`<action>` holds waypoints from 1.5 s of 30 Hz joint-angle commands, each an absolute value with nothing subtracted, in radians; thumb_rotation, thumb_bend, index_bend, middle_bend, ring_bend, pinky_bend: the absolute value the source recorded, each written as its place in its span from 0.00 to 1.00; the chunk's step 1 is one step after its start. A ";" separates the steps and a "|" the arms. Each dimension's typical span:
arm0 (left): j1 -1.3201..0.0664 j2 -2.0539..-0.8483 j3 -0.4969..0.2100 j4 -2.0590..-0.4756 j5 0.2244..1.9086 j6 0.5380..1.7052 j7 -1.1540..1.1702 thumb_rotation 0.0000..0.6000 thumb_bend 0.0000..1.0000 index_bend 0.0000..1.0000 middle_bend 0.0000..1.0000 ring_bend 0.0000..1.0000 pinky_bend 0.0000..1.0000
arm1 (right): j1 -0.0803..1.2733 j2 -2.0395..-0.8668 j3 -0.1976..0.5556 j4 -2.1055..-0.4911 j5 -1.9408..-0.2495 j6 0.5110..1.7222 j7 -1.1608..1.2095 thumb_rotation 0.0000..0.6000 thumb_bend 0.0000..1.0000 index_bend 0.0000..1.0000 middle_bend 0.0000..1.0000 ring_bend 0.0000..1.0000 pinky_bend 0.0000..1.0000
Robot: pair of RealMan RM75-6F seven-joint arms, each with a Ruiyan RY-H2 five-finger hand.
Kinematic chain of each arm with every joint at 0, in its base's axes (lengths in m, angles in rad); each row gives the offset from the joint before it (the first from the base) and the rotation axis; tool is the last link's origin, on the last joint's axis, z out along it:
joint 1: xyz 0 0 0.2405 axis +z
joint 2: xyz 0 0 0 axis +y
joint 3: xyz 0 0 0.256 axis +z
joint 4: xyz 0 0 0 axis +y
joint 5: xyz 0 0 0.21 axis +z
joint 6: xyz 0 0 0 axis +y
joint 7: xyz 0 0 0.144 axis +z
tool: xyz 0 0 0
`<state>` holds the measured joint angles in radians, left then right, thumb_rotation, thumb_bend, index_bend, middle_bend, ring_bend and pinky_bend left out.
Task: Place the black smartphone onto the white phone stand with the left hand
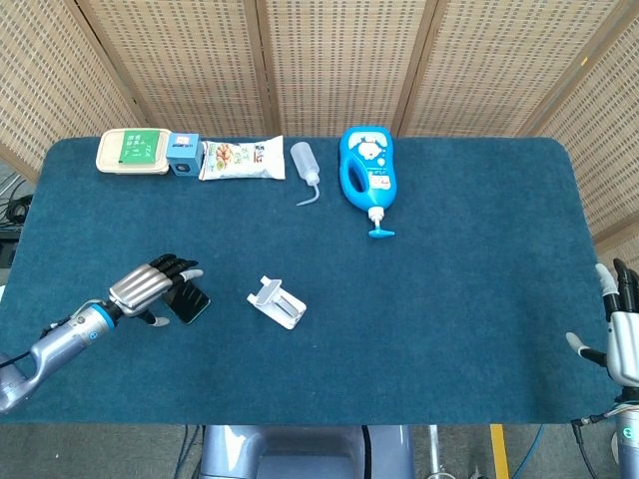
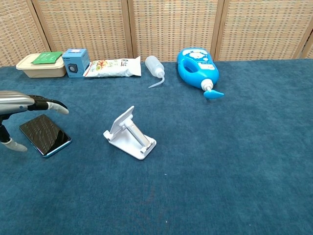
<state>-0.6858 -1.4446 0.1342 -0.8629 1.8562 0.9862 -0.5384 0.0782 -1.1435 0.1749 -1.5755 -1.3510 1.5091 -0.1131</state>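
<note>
The black smartphone (image 2: 45,135) lies flat on the blue cloth at the left, partly covered by my left hand in the head view (image 1: 192,301). My left hand (image 1: 152,286) hovers over it, fingers spread and apart, holding nothing; the chest view shows the left hand (image 2: 19,103) above the phone's far end. The white phone stand (image 1: 277,301) stands to the right of the phone, also seen in the chest view as the stand (image 2: 128,133) with its backrest tilted up. My right hand (image 1: 621,331) hangs at the table's right front corner, fingers extended, empty.
Along the far edge sit a lunch box (image 1: 132,151), a small blue box (image 1: 183,154), a snack packet (image 1: 243,159), a squeeze bottle (image 1: 305,167) and a blue detergent bottle (image 1: 366,173) lying down.
</note>
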 commanded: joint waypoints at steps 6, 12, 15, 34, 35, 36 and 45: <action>-0.709 -1.489 0.161 -0.836 1.843 0.959 -0.484 1.00 0.00 0.12 0.10 0.12 0.09 | 0.077 -1.136 0.175 -1.574 -1.350 1.507 -0.093 1.00 0.03 0.00 0.00 0.00 0.00; -0.714 -1.504 0.178 -0.822 1.832 0.944 -0.467 1.00 0.00 0.13 0.12 0.14 0.12 | 0.076 -1.133 0.176 -1.574 -1.347 1.505 -0.085 1.00 0.03 0.00 0.00 0.00 0.00; -0.717 -1.517 0.182 -0.814 1.822 0.939 -0.461 1.00 0.01 0.15 0.15 0.17 0.13 | 0.075 -1.130 0.177 -1.574 -1.344 1.504 -0.075 1.00 0.03 0.00 0.00 0.00 0.00; -0.694 -1.560 0.152 -0.786 1.779 1.090 -0.476 1.00 0.02 0.48 0.45 0.42 0.29 | 0.074 -1.121 0.174 -1.577 -1.346 1.499 -0.053 1.00 0.03 0.00 0.00 0.00 0.00; -0.696 -1.551 0.146 -0.801 1.776 1.102 -0.485 1.00 0.02 0.48 0.45 0.42 0.29 | 0.074 -1.120 0.174 -1.578 -1.345 1.499 -0.052 1.00 0.03 0.00 0.00 0.00 0.00; -0.699 -1.541 0.139 -0.817 1.772 1.113 -0.492 1.00 0.02 0.48 0.45 0.42 0.29 | 0.074 -1.119 0.174 -1.578 -1.345 1.499 -0.051 1.00 0.03 0.00 0.00 0.00 0.00; -0.739 -1.444 0.053 -1.052 1.728 1.186 -0.506 1.00 0.02 0.48 0.45 0.42 0.29 | 0.077 -1.117 0.173 -1.579 -1.341 1.489 -0.051 1.00 0.03 0.00 0.00 0.00 0.00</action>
